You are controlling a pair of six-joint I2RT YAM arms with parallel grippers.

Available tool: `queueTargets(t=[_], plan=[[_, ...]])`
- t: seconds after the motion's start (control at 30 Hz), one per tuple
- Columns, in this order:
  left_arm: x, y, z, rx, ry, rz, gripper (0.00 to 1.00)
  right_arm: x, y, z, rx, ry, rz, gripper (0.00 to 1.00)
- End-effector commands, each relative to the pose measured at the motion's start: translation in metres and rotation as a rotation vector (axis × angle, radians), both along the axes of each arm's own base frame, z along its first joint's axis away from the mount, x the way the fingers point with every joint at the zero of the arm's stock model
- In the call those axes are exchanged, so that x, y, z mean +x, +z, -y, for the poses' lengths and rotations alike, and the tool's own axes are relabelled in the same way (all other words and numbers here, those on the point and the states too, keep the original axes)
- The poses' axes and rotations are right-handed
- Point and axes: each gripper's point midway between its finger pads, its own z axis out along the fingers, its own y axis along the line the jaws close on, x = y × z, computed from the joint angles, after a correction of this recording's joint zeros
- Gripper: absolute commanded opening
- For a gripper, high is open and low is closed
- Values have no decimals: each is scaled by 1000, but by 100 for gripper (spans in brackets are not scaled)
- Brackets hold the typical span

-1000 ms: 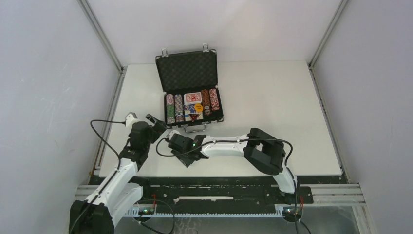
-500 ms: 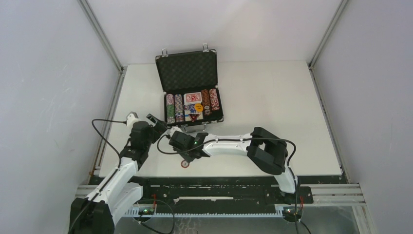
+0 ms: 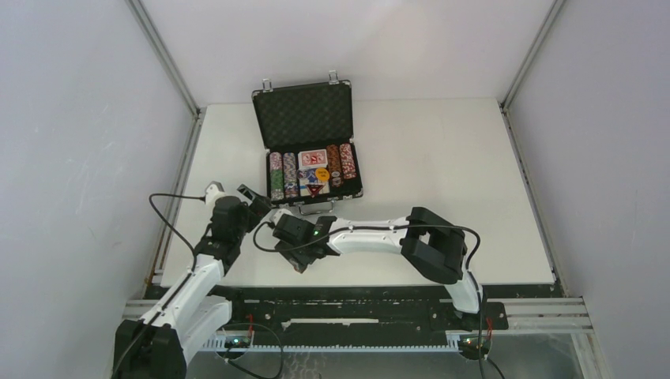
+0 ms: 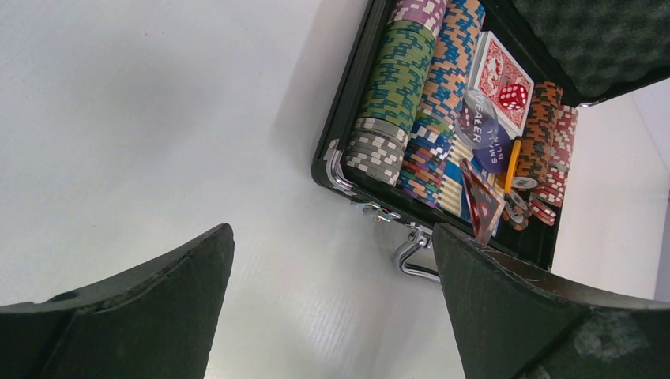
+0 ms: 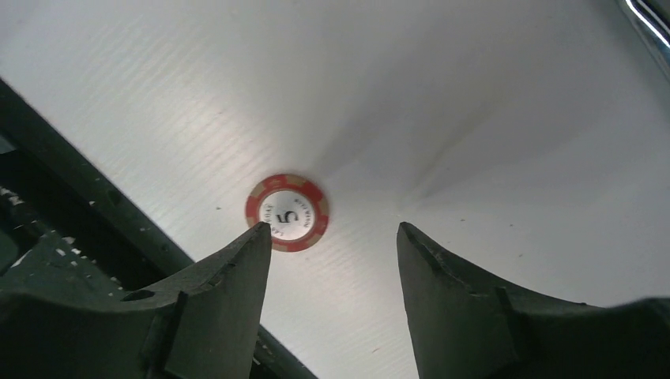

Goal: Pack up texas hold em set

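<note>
Right tool [image 5: 333, 230] spread, empty, hovering over lone red chip [image 5: 287, 212] lying flat on tabletop [image 3: 442, 158] near front edge. Left tool [image 4: 332, 229] wide, empty, near case [image 3: 304, 116]. We judge packing nearly done: chip stacks [image 4: 395, 87], cards [image 4: 496, 71], red die [image 4: 513, 96] sit inside open case; stray chip and lid closing left.

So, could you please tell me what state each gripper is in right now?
Left gripper: open, holding nothing.
Right gripper: open, empty, above the red-and-white round poker chip on the white table.

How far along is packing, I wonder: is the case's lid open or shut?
Open: the case lid stands raised, and the chip rows lie exposed inside.
</note>
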Motion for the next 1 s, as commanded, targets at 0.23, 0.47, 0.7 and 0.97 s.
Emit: queueTargets(t=[0.23, 0.47, 0.7, 0.97], plan=[[-2, -5, -2, -29, 9, 12, 100, -16, 13, -28, 66, 63, -23, 70], [-4, -7, -4, -26, 17, 5, 100, -17, -4, -29, 28, 64, -38, 68], [-6, -10, -6, -24, 28, -2, 100, -18, -10, -22, -14, 59, -18, 62], [-6, -11, -6, -30, 28, -5, 100, -23, -15, -13, -64, 50, 18, 57]])
